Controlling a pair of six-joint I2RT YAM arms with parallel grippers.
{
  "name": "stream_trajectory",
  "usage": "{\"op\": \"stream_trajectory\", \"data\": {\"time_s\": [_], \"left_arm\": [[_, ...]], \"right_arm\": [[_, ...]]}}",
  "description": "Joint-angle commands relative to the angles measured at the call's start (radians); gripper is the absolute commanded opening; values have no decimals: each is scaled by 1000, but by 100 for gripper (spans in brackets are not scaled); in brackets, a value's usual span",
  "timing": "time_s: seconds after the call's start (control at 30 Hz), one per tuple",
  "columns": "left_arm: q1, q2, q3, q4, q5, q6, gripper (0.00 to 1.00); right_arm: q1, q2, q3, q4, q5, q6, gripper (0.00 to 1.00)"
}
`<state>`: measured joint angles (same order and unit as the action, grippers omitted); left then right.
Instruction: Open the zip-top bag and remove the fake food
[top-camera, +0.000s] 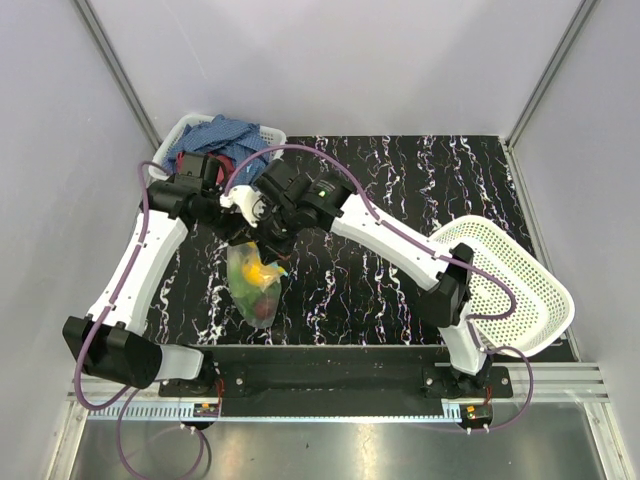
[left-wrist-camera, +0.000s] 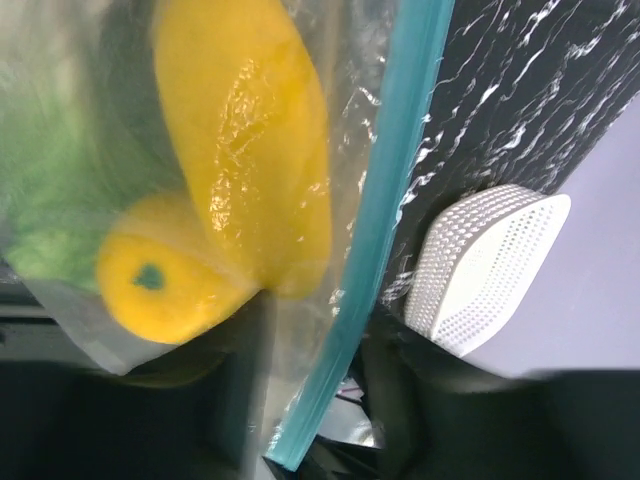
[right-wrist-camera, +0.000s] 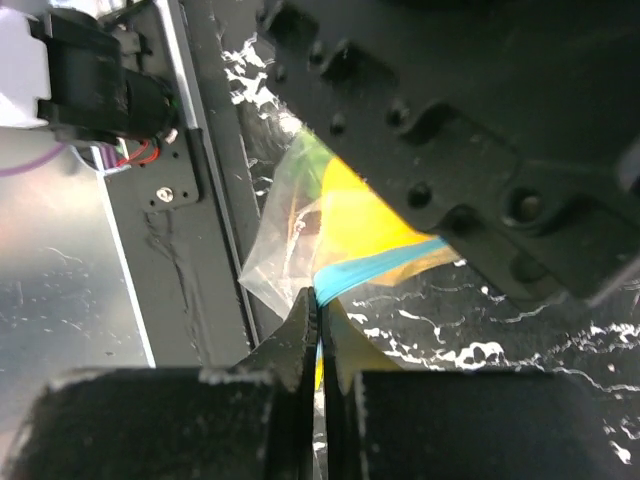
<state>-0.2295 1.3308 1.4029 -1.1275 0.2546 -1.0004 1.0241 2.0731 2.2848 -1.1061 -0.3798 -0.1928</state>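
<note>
The zip-top bag (top-camera: 255, 285) hangs from where both grippers meet, its lower end near the table's front edge. Through the clear plastic I see two yellow pieces (left-wrist-camera: 250, 130), green lettuce (left-wrist-camera: 50, 170) and a dark red piece (top-camera: 264, 310). My right gripper (top-camera: 262, 240) is shut on the teal zip strip (right-wrist-camera: 385, 265), pinching one end of it (right-wrist-camera: 320, 300). My left gripper (top-camera: 243, 232) is right beside it. In the left wrist view its jaws stand apart (left-wrist-camera: 315, 330), with the strip (left-wrist-camera: 395, 170) running down between them.
A white perforated oval basket (top-camera: 510, 290) rests tilted at the right front and shows in the left wrist view (left-wrist-camera: 490, 265). A second white basket (top-camera: 270, 132) holding blue cloth (top-camera: 220, 135) stands at the back left. The metal base rail (right-wrist-camera: 190, 200) lies just below the bag.
</note>
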Motion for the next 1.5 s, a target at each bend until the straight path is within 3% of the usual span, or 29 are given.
{"op": "stream_trajectory", "data": {"time_s": [0.0,0.27,0.4,0.43,0.5,0.53,0.6,0.63,0.67,0.9,1.0,1.2,1.47], "left_arm": [[-2,-19,4,40,0,39,28],[2,-36,-8,54,-8,82,0],[18,-56,-27,52,20,72,0],[24,-74,-30,54,23,60,0],[44,-93,-38,54,31,49,0],[50,-110,-38,55,32,39,0],[65,-128,-50,54,54,10,0],[70,-143,-56,55,61,2,0],[71,-148,-61,60,72,-6,0],[88,-220,-123,70,123,-87,0],[108,-254,-162,83,149,-133,0],[111,-292,-211,103,169,-216,0],[117,-346,-254,144,173,-280,0]], "right_arm": [[21,2,47,-34,68,-39,0],[33,-10,58,-21,124,7,5],[33,-69,-11,23,205,74,32],[34,-88,-37,37,211,90,43],[33,-160,-141,107,205,156,61],[33,-192,-189,141,199,182,74],[31,-307,-373,294,177,270,85],[31,-350,-443,355,176,297,99],[31,-395,-597,421,173,318,100],[31,-711,-1119,1068,84,554,99],[31,-742,-1261,1277,65,624,88],[31,-734,-1361,1434,104,648,74],[31,-700,-1343,1444,50,661,42]]}}
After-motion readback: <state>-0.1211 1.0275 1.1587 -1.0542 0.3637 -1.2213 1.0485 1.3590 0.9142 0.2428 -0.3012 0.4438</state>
